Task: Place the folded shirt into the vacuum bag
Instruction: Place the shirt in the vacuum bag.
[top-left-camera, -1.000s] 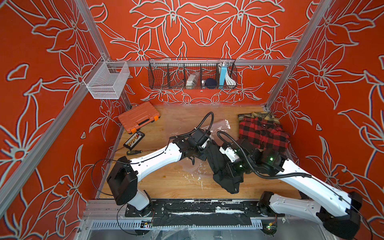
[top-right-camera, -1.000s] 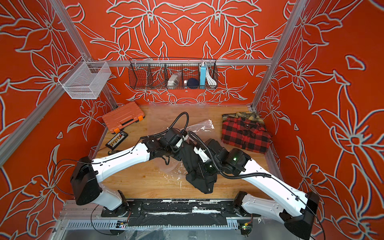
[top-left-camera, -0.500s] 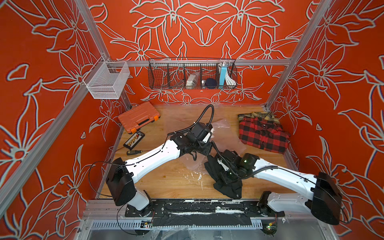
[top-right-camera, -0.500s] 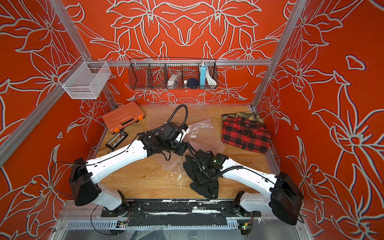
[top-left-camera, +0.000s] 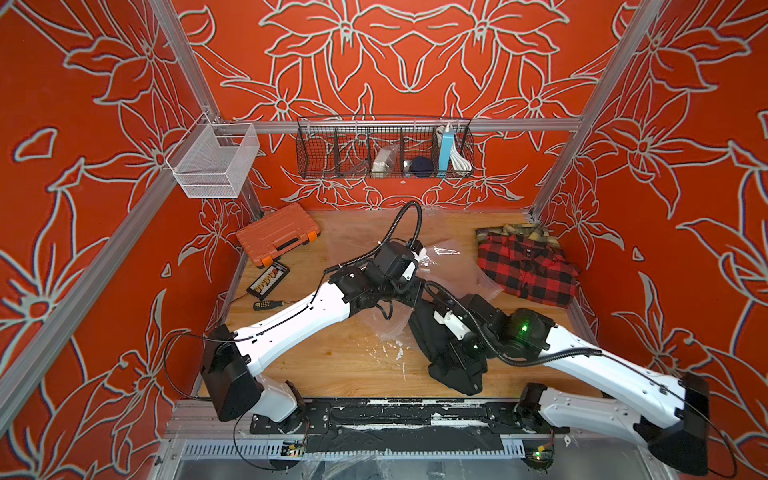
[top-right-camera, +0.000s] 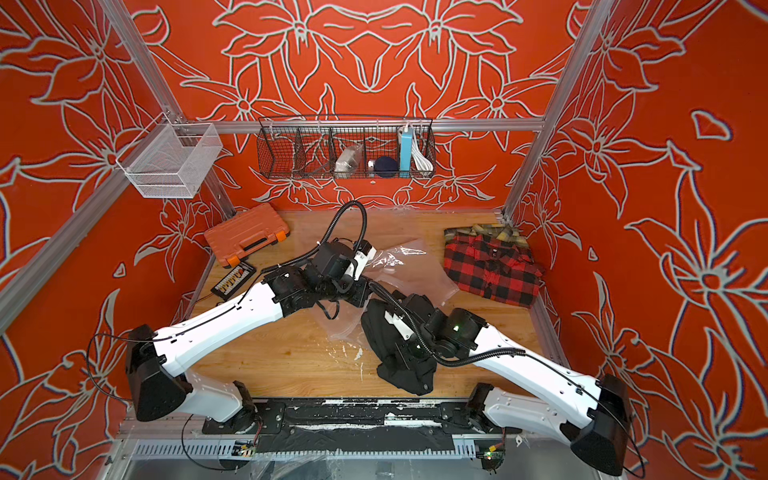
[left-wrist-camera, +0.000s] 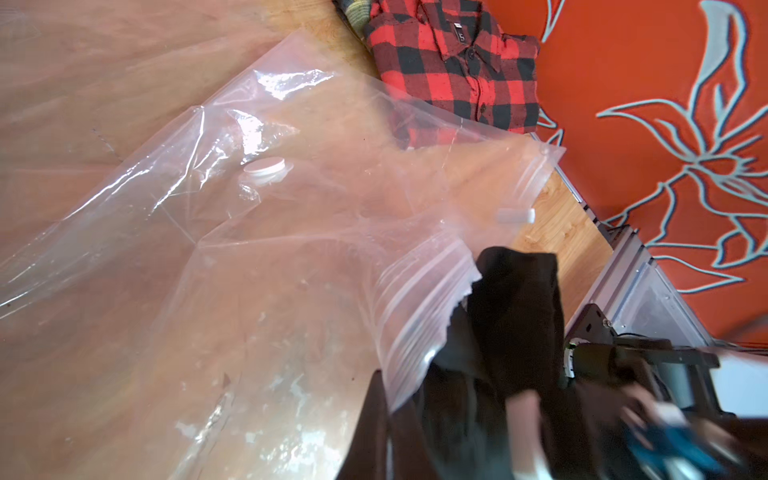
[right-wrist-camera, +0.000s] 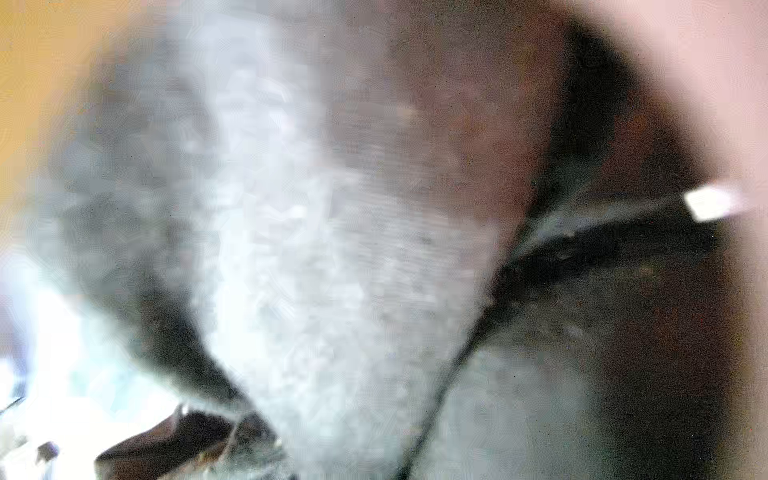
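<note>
The vacuum bag (top-left-camera: 449, 266) (top-right-camera: 411, 266) lies clear and crinkled on the wooden table, its white valve cap (left-wrist-camera: 266, 168) and slider clip (left-wrist-camera: 515, 216) showing in the left wrist view. My left gripper (top-left-camera: 409, 291) (left-wrist-camera: 388, 415) is shut on the bag's zip strip and holds that edge up. The folded shirt (top-left-camera: 449, 357) (top-right-camera: 403, 365), black, hangs partly lifted just in front of the bag's mouth. My right gripper (top-left-camera: 440, 320) is shut on it, fingertips buried in the cloth. Blurred shirt fabric (right-wrist-camera: 291, 249) fills the right wrist view.
A red plaid shirt (top-left-camera: 525, 266) lies at the back right by the wall. An orange tool case (top-left-camera: 276, 232), a bit set (top-left-camera: 268, 279) and a small screwdriver (top-left-camera: 268, 304) sit at the back left. Wire baskets (top-left-camera: 384, 149) hang on the back rail.
The right gripper has moved lower, the black shirt still held. The left gripper rose with the bag's edge.
</note>
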